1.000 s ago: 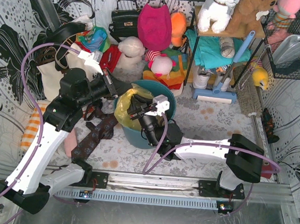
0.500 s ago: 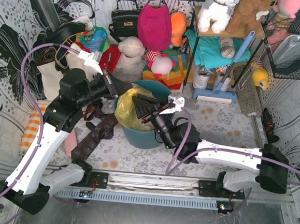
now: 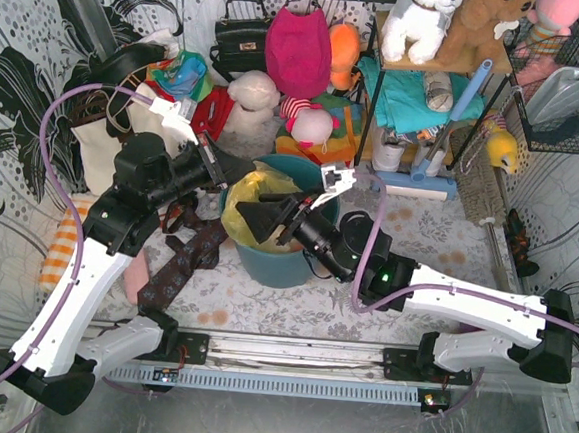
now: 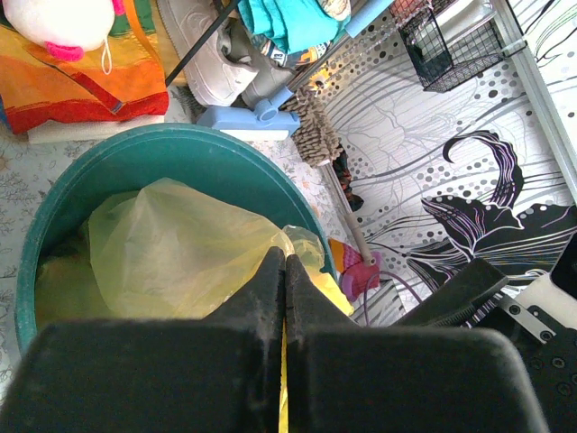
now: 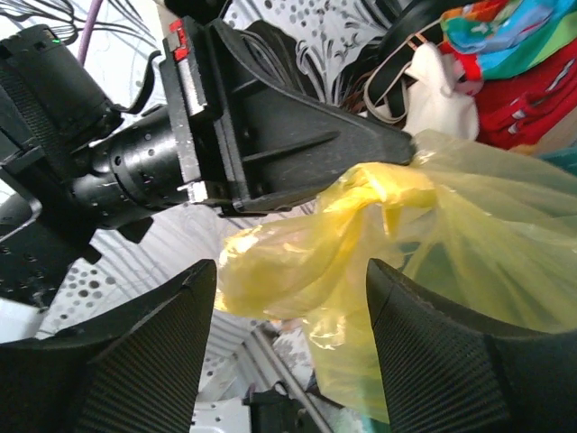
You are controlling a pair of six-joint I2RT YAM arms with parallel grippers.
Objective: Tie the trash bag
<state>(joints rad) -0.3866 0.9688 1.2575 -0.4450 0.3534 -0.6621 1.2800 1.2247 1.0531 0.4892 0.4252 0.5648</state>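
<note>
Pinching a twisted flap of the thin translucent yellow-green trash bag (image 4: 171,244) in the teal round plastic bin (image 4: 144,144), our left pincer (image 4: 285,260) seemingly presents it between the spread jaws of our right pincer (image 5: 288,271).

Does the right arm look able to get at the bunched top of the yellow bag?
Probably yes: the right hand is open, bunched plastic of the trash bag sits between its fingers, and only the left hand, shut on it, is near.
</note>
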